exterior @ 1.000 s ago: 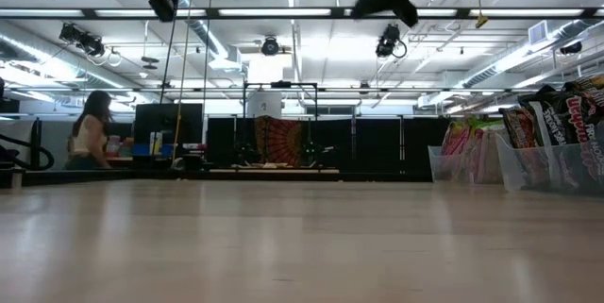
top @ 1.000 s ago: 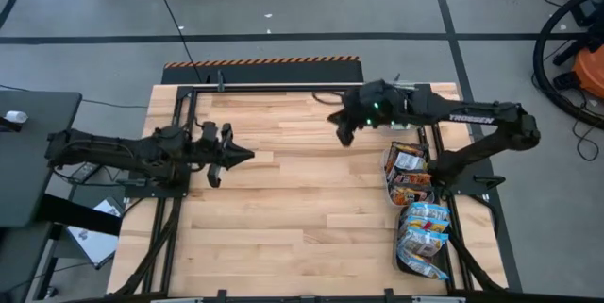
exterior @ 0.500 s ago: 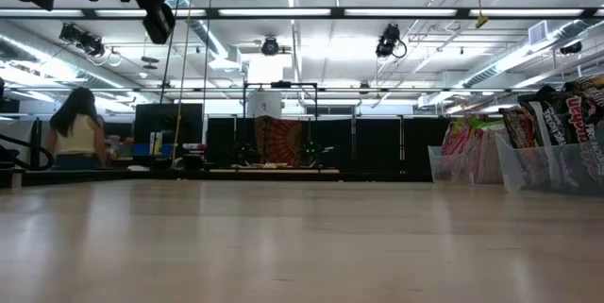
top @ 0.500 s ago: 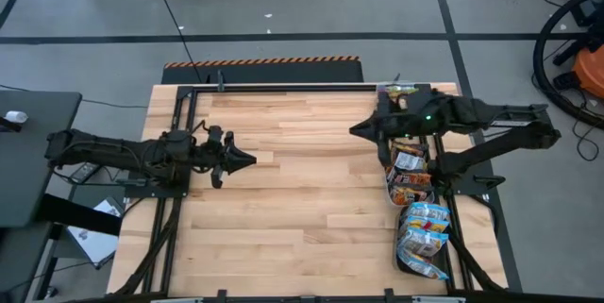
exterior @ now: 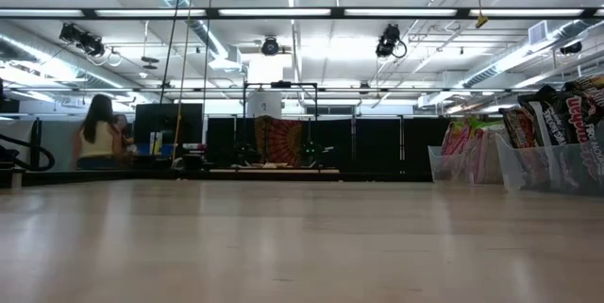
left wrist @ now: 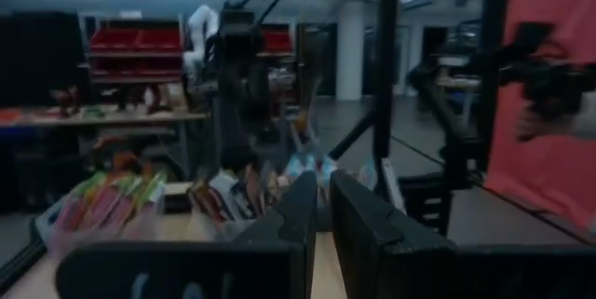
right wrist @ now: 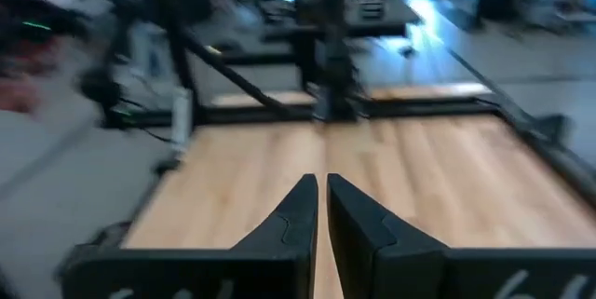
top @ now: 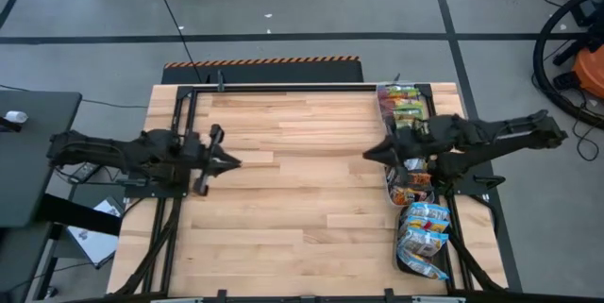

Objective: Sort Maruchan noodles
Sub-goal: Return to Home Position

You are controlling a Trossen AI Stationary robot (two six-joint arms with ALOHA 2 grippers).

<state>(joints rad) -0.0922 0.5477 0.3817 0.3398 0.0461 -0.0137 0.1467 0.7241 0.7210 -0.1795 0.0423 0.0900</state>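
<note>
The Maruchan noodles stand in trays along the table's right edge: silver-green packets (top: pixel 403 105) at the far end, dark brown-red packets (top: pixel 411 186) in the middle, pale blue packets (top: pixel 424 233) nearest. They also show in the low view (exterior: pixel 557 124) and, far off, in the left wrist view (left wrist: pixel 233 195). My left gripper (top: pixel 229 161) is shut and empty above the table's left part; its fingers show almost closed in the left wrist view (left wrist: pixel 323 208). My right gripper (top: pixel 370 152) is shut and empty just left of the trays; it also shows in the right wrist view (right wrist: pixel 321 206).
The bare wooden tabletop (top: pixel 302 190) lies between the two grippers. A dark metal frame (top: pixel 283 88) runs along the table's far edge and sides. A person (exterior: pixel 97 138) stands in the room far behind the table.
My right gripper has drawn back from the table's far middle toward the right edge and the near side, ending beside the trays. My left gripper has drawn back a little toward the table's left edge and has turned about its wrist. The packets have stayed in their trays.
</note>
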